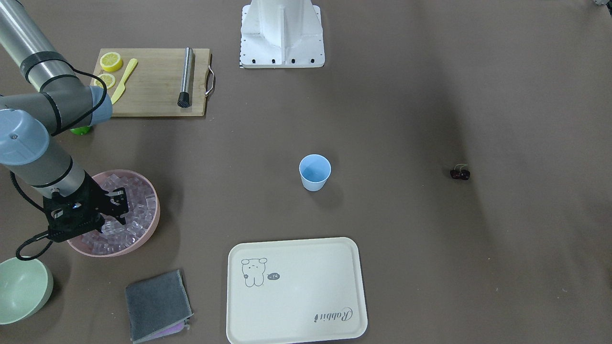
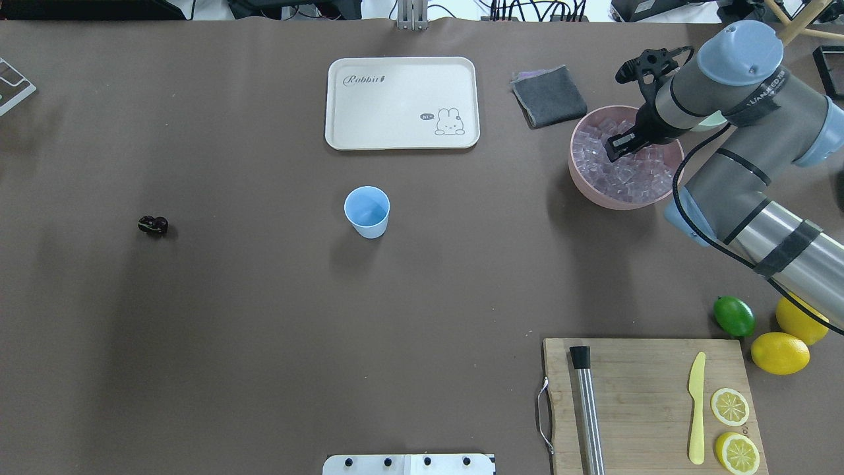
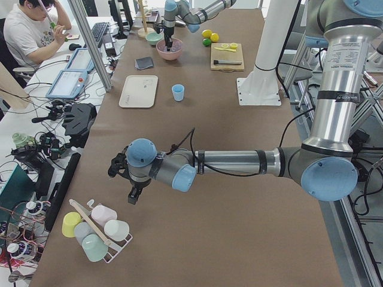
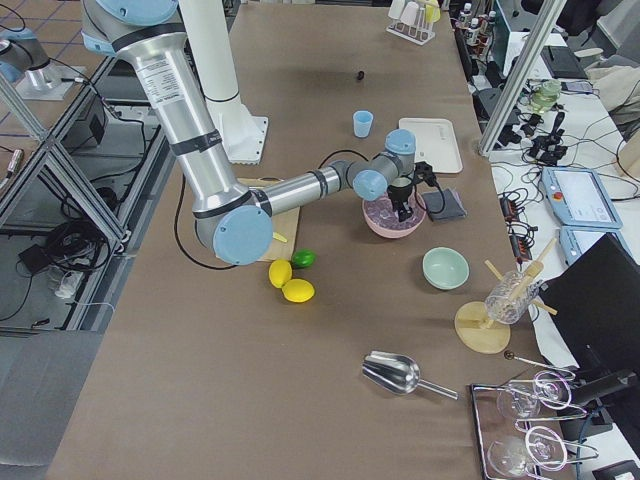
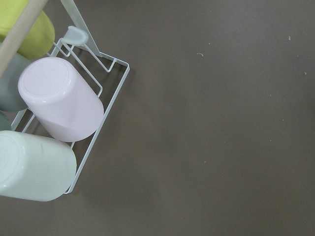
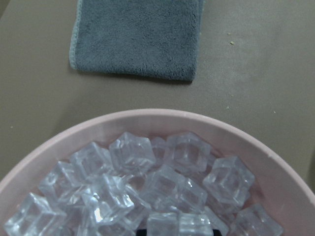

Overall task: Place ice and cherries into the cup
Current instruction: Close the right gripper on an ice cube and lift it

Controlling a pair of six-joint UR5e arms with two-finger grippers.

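Tabletop (image 2: 264,330) first. Pink bowl (image 2: 593,194) upper right of the overhead frame, piled with ice (image 2: 636,181). Right gripper (image 2: 616,146) dipped among the cubes, about half open; left gripper (image 3: 133,196) low in the left-side frame, spread impossible to tell. Cup (image 2: 366,211) mid-frame, upright. Cherries (image 2: 153,225) far left.

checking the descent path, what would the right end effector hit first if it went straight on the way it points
The ice in the pink bowl: the right end effector points down over the heaped cubes, close above them, though the exact gap is unclear.
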